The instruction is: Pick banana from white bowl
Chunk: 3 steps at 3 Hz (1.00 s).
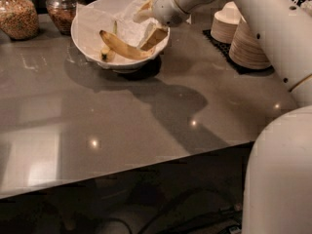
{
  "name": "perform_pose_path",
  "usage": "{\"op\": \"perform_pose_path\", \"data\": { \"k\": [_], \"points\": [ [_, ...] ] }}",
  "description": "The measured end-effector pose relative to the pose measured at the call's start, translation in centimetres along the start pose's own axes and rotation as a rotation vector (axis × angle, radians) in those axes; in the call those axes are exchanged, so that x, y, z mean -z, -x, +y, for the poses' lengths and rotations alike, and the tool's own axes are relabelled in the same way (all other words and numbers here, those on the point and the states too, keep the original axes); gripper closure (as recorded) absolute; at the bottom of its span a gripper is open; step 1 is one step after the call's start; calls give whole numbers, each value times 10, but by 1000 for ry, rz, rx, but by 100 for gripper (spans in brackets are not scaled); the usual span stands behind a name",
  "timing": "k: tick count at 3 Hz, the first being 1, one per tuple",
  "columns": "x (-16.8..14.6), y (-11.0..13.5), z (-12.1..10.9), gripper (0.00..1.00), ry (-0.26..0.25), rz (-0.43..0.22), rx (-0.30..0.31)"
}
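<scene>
The white bowl [83,38] stands at the back of the grey table, lined with crumpled white paper. The long yellow banana [122,46] lies across it, running from upper left to lower right. A second banana lies crosswise under it. My gripper [149,25] reaches into the right part of the bowl from the right. Its fingers are spread, one high by the far rim and one [154,37] low, just above the banana's right end. It holds nothing.
Two glass jars [17,14] [61,8] with grainy contents stand left of the bowl. Stacks of upturned paper bowls [249,45] sit on a dark mat at the back right. My white arm [263,28] and body [280,174] fill the right side.
</scene>
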<state>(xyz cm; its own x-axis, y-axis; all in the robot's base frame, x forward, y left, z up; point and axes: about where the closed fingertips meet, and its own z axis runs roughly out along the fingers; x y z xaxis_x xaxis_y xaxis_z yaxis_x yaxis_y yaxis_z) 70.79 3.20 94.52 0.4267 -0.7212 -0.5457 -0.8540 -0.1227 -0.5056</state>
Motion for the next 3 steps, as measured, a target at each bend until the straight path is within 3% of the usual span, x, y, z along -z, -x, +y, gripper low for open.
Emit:
{"op": "perform_pose_path", "data": {
  "k": [3],
  "points": [
    [-72, -11, 3, 41, 130, 52, 54]
  ]
}}
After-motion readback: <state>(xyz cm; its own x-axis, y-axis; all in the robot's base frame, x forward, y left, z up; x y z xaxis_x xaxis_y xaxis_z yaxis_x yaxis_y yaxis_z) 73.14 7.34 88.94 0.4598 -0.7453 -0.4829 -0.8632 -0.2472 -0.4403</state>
